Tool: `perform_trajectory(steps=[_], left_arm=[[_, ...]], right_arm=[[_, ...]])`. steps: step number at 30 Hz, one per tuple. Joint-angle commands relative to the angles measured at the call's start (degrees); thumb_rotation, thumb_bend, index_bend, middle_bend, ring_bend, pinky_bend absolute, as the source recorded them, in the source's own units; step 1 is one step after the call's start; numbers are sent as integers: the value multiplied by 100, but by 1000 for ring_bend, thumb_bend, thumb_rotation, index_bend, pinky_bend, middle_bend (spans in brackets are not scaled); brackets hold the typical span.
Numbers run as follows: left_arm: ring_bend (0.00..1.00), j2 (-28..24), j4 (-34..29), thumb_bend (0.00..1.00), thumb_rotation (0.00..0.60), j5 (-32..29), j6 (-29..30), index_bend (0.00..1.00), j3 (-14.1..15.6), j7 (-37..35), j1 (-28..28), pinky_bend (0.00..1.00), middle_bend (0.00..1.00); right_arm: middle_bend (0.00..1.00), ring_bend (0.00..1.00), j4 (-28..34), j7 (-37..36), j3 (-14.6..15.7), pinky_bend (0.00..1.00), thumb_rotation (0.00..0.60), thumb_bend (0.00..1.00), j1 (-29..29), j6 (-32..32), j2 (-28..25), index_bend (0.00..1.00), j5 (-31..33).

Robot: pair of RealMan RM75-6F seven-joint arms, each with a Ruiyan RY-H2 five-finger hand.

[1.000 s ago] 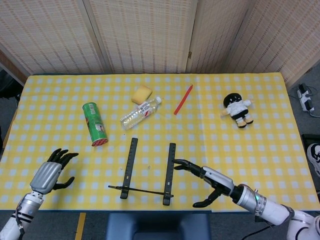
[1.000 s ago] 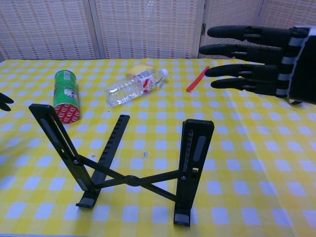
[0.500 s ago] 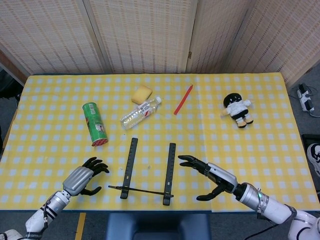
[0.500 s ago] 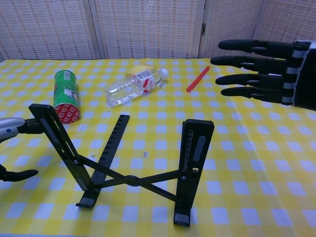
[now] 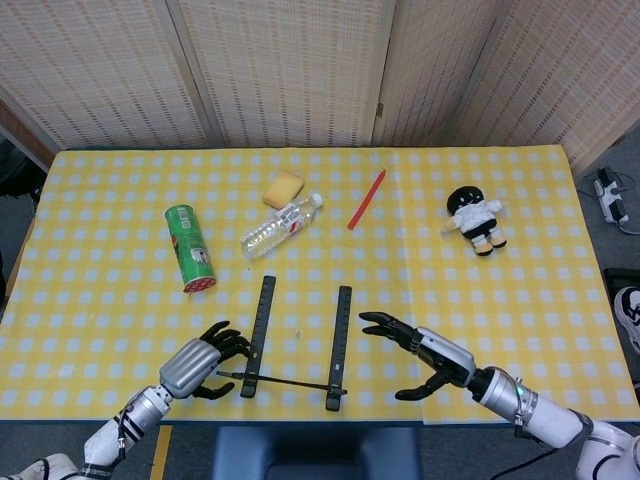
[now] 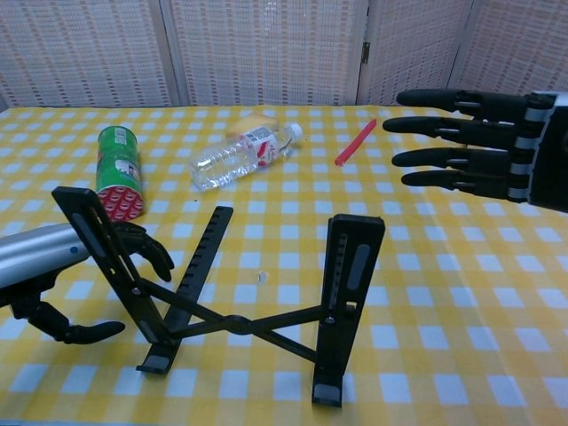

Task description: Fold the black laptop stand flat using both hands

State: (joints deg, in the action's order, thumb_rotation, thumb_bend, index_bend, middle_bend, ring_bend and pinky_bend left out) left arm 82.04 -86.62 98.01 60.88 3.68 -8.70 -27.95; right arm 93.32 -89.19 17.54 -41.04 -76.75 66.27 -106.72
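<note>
Chest view: both hands empty, fingers apart, left hand (image 6: 67, 266) beside stand (image 6: 232, 302), right hand (image 6: 470, 146) raised.

black stand (image 6: 231, 302) on yellow-and-white checked tablecloth (image 5: 500, 300), green can (image 5: 190, 247).

Checked table (image 5: 520, 300) bears stand (image 5: 297, 343), can (image 5: 190, 247), bottle (image 5: 281, 225).

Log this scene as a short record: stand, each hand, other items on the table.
stand: unfolded, upright on the table
left hand: open, beside the stand's left leg; contact unclear
right hand: open, fingers spread, clear of the stand
others: green can, bottle, sponge, red stick, doll
</note>
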Motion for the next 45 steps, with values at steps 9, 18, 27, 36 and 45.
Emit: perform_trajectory(steps=[9,18,27,36,45], left_arm=[[193,279,229,373,600,-53,127,435,-120,435,-150,12,309],[205,288,209,375,600,9,210,479,-4,548,-185,14,338],[204,281,224,375,600,-72,271,478,18,591,-196,15,338],[204,271,249,375,600,-134,330,475,-13,576,-229,18,338],[204,263,303,375,600,-193,393,467,-62,508,-266,19,338]], right_arm=[[16,80,-16,-12,-7,0,488,0,63,83,39,0,-13],[16,81,-40,-48,16,0,491,0,-58,417,303,0,-119],[16,78,-104,-237,133,0,492,0,-180,630,574,0,-249],[16,80,-134,-382,285,0,491,0,-248,584,747,0,-432],[16,75,-104,-324,388,0,489,0,-280,537,828,0,-465]])
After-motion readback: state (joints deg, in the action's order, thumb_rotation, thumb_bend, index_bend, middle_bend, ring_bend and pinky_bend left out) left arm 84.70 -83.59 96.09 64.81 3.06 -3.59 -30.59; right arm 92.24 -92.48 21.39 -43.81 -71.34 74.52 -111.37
